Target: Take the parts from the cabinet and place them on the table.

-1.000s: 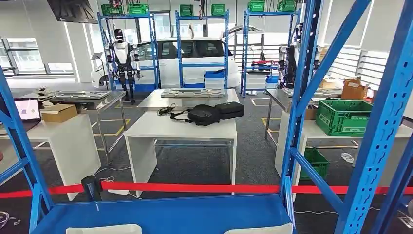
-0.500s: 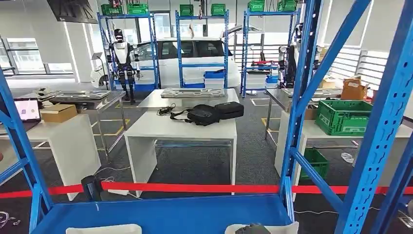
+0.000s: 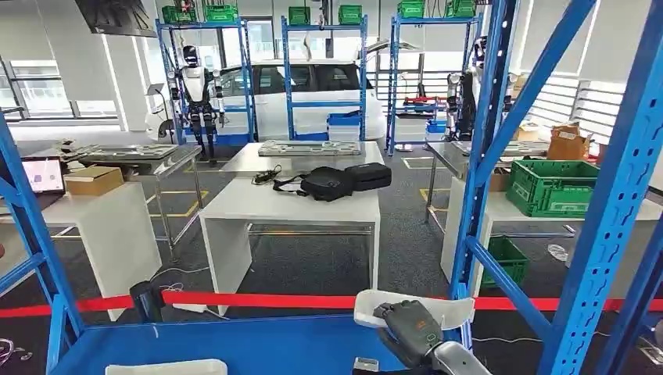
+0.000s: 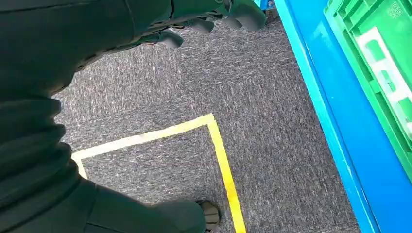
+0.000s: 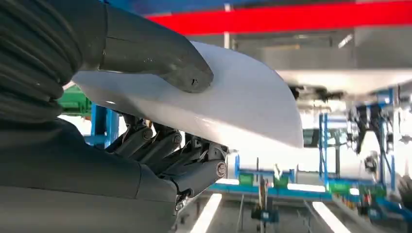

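Across the foreground, the blue cabinet (image 3: 485, 180) frames the head view, w/ its blue shelf deck (image 3: 234, 344) low in front. Uprights and diagonal braces crowd the right side, so anything lifted out likely has to pass through the open bay between them. Beyond a red barrier tape (image 3: 297, 301) sits the white table (image 3: 293, 205), well apart from the cabinet and prob the drop target; a black bag (image 3: 332, 182) lies near its middle, and the near left part looks free for a part.

White part (image 3: 414, 308), a flat tray-like piece, is up off the shelf deck, held near the right upright. Right hand (image 3: 413, 326) grips it at one edge: in the right wrist view the thumb (image 5: 155, 56) lies on one face of the part (image 5: 228, 107) and the darker fingers (image 5: 160, 148) curl against the other face, i.e. a clamp across the thickness. That grip suits a thin wide piece, keeps it roughly level. A second white part (image 3: 166, 366) rests on the deck at the left, untouched, prob next in line.

Left hand (image 4: 214, 17) hangs low over grey carpet w/ yellow floor tape (image 4: 221, 160), beside a green crate (image 4: 379, 63) on the cabinet's low tier. Fingers apart, holding nothing, likely parked out of the way.
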Tool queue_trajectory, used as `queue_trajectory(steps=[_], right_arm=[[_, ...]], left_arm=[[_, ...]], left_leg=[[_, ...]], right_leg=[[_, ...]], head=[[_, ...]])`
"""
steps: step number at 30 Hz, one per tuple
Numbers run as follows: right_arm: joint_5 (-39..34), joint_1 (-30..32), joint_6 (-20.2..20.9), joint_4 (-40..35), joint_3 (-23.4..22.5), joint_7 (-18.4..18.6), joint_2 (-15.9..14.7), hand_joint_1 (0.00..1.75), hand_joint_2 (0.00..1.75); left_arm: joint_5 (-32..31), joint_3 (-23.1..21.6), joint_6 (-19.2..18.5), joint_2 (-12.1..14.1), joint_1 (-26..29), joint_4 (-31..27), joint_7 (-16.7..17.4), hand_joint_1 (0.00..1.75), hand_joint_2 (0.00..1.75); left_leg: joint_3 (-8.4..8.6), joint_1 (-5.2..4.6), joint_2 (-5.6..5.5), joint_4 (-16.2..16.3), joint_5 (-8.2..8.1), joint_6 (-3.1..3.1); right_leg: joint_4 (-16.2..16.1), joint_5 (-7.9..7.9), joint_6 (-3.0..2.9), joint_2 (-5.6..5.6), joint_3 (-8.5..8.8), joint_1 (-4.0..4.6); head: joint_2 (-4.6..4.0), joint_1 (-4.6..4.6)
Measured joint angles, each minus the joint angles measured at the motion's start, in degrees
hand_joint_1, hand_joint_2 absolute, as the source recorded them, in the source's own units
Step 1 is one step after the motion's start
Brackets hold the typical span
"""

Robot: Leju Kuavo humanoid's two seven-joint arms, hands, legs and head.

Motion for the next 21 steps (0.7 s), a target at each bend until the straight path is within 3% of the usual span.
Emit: queue_trajectory(steps=[21], right_arm=[[3.2, 3.3, -2.3, -15.1, -3.2, -1.1, 1.1, 1.61, 1.75]], left_arm=[[1.1, 0.1, 1.6, 0.0, -1.1, 0.0, 4.4, 0.0, 1.75]], left_leg=[[-0.01, 0.0, 0.0, 0.0, 0.0, 0.0]], right_leg=[[0.0, 0.0, 0.0, 0.0, 0.0, 0.01]], head=[[0.0, 0.0]])
